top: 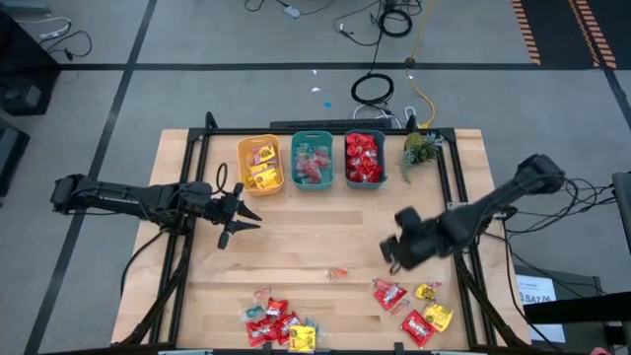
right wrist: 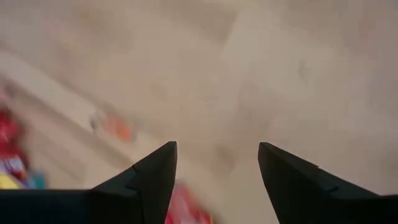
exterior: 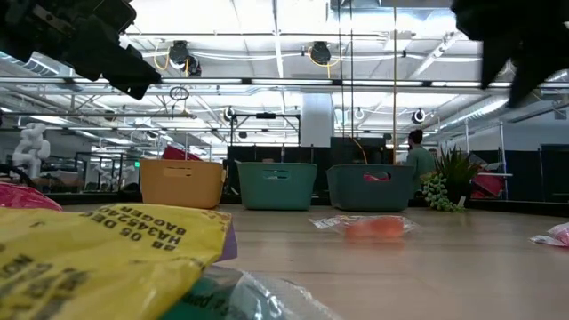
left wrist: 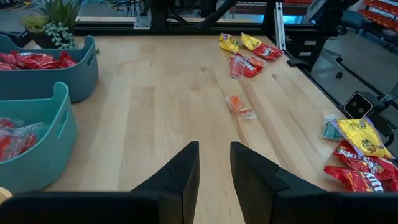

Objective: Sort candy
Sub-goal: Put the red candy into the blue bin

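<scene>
The right pincer (top: 392,251), half open and empty, is being held above light, slippery candy (top: 388,294), best pinched mid-packet.

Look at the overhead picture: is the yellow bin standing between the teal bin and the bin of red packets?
No. The yellow bin stands at the left end of the row, with the teal bin in the middle and the bin of red packets on the right.

Wooden tabletop (top: 296,242) in a black frame. Far edge, left to right in a row: yellow bin (top: 260,164), teal bin (top: 313,161), blue-grey bin (top: 364,159), small green plant (top: 420,150). Cables (top: 373,89) on the floor beyond. Person (exterior: 415,158) in the room behind.
</scene>
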You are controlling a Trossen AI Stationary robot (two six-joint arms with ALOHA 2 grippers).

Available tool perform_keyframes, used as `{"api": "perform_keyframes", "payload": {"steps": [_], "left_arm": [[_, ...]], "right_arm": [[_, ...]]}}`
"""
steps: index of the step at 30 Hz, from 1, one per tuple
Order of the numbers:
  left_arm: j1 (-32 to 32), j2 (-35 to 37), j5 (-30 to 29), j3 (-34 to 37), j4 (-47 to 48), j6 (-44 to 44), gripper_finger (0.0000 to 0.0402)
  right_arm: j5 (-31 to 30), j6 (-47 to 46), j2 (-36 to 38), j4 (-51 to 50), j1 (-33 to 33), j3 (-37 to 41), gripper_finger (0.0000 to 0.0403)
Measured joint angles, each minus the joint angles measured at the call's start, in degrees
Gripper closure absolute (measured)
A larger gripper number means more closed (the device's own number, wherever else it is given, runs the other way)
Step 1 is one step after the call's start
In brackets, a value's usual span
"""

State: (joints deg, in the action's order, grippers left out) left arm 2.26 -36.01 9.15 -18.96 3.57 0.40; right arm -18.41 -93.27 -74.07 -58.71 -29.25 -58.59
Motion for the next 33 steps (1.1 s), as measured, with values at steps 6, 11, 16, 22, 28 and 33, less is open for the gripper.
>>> {"api": "perform_keyframes", "payload": {"steps": [6,11,16,22,28,33], "left_arm": [[0.0,0.0,0.0,0.0,0.0,0.0,0.0302],[0.0,0.0,0.0,0.0,0.0,0.0,0.0302],[0.0,0.0,0.0,0.0,0.0,0.0,0.0302],[0.0,0.0,0.0,0.0,0.0,0.0,0.0302],[0.0,0.0,0.0,0.0,0.0,0.0,0.0302],[0.0,0.0,0.0,0.0,0.0,0.0,0.0302]], "right_arm": [[9.2,-5.7,-9.1,4.1,-6.7,0.0,0.0191],[13.8,-5.4,-15.9,12.5,-9.6,0.0,0.0191],[18.4,-9.0,-21.0,15.1,-11.8,0.0,0.0191],[20.2,-12.1,-25.0,16.2,-13.4,0.0,0.019],[20.0,-10.8,-27.8,17.9,-13.2,-0.3,0.0193],[20.1,-10.9,-27.9,17.7,-13.1,-0.3,0.0226]]}}
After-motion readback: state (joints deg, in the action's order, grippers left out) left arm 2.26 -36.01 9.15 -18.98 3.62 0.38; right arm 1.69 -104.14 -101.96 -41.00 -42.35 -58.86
